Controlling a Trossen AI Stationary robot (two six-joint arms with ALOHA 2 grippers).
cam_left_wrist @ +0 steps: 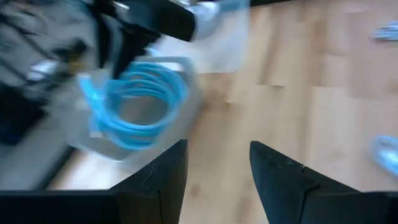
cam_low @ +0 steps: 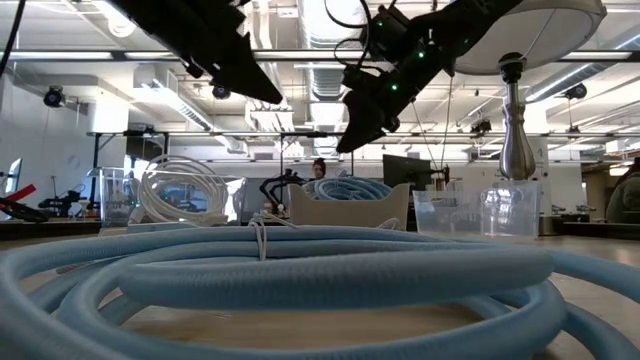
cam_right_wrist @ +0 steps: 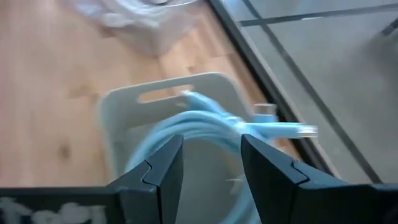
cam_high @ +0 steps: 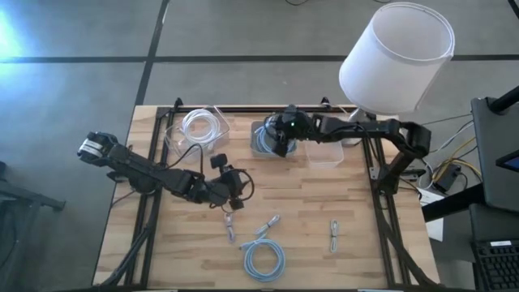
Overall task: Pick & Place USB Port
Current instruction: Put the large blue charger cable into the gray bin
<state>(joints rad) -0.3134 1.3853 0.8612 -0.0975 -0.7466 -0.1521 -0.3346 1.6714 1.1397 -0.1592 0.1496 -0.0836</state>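
Bench (cam_high: 324, 211) of pale wood carries 2 coiled blue cables: 1 in a pale tray (cam_high: 261, 139) at the far edge, 1 loose (cam_high: 263, 259) near the front. Right gripper (cam_high: 278, 146) hangs over the tray, jaws spread, empty. Left gripper (cam_high: 238, 201) hovers mid-bench, jaws spread, empty. Small USB cables (cam_high: 333, 235) lie nearby.

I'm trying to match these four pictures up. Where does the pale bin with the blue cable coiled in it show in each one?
High view: the bin sits at the table's far edge, near the centre, mostly under the right claw.
Low view: mid-picture, behind the big foreground coil.
Left wrist view: upper left, blurred.
Right wrist view: centre, beyond the fingers.
Shared landmark: the blue cable coiled inside it.
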